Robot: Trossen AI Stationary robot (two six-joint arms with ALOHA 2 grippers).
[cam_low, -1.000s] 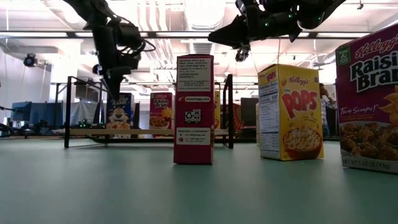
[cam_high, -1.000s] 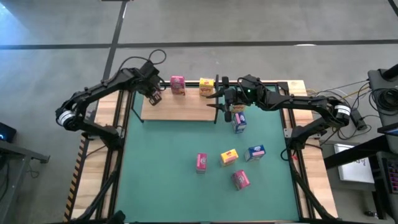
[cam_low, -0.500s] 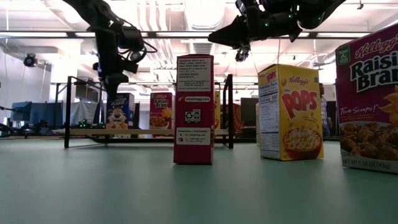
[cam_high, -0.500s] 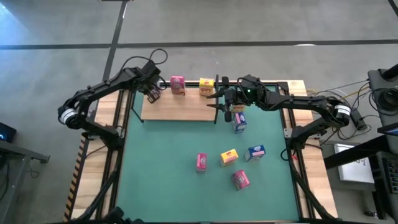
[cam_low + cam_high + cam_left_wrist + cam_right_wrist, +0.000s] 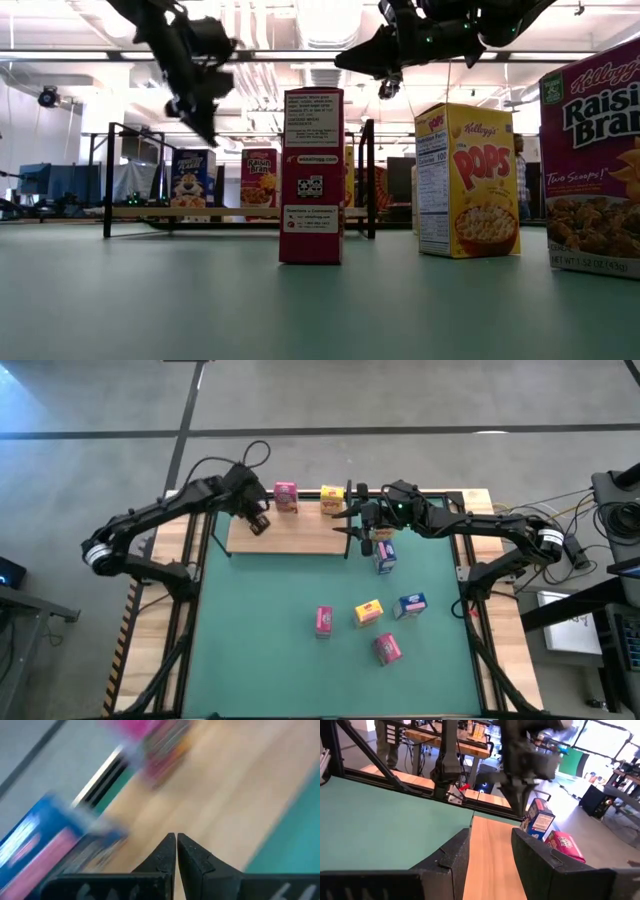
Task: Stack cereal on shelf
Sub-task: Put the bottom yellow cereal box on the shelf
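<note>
A: Where are the boxes relative to the shelf point(image 5: 300, 535)?

B: A pink box point(image 5: 286, 496) and a yellow box point(image 5: 332, 500) stand on it along its far edge; a blue box point(image 5: 190, 179) stands there too, half hidden from above by the left arm; beside the shelf's right end another blue box point(image 5: 385, 556) sits on the green surface point(image 5: 260, 650).

A: And the rest?

B: Well in front of the shelf, on the surface: a pink box point(image 5: 324, 621), a yellow box point(image 5: 368, 613), a blue box point(image 5: 411, 605), another pink box point(image 5: 388, 649).

A: The grippers?

B: The left gripper point(image 5: 258, 525) hangs over the shelf's left end, fingers pressed together, holding nothing; the right gripper point(image 5: 352, 515) hovers over the shelf's right end, fingers narrowly parted, empty.
</note>
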